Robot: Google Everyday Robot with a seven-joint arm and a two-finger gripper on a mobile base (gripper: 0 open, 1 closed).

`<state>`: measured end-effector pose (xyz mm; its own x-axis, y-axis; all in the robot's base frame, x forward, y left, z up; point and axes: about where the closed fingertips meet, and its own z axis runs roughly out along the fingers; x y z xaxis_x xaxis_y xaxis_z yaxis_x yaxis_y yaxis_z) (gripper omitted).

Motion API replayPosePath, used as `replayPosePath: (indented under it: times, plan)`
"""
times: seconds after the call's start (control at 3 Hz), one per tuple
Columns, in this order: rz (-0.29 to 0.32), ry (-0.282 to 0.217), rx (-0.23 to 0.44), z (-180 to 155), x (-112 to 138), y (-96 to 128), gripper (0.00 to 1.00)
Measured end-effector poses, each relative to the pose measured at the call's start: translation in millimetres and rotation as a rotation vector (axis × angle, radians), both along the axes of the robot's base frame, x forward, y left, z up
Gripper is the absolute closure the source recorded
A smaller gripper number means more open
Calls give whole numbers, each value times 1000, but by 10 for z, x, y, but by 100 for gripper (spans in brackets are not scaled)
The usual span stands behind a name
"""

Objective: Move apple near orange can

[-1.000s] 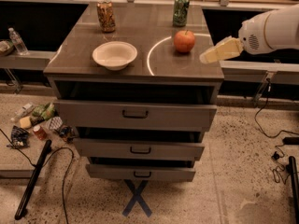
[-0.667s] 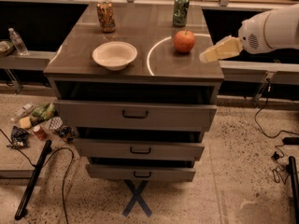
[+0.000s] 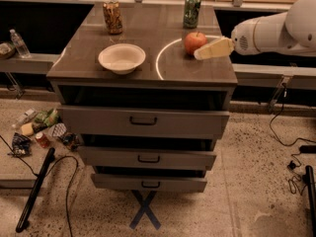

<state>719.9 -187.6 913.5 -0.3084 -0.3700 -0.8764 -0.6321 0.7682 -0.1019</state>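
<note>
The red-orange apple (image 3: 195,42) sits on the right part of the cabinet top (image 3: 148,65). The orange can (image 3: 112,17) stands upright at the back left of the top. My gripper (image 3: 201,55) comes in from the right on a white arm (image 3: 276,31); its pale tip is just right of and slightly in front of the apple, very close to it.
A green can (image 3: 192,10) stands at the back right, behind the apple. A white bowl (image 3: 122,58) sits front left. The cabinet has three drawers, slightly open. Litter and a bottle lie on the floor left; cables lie right.
My gripper has moved left toward the apple, closing the gap. The apple, cans and bowl have not moved.
</note>
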Motion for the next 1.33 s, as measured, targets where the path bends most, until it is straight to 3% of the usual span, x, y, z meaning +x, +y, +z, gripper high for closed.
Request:
replayPosePath:
  times: [1.0,1.33]
  plan:
    - [8,-4,97,-363,683,413,0]
    - [19,-9,119,-453,883,550,23]
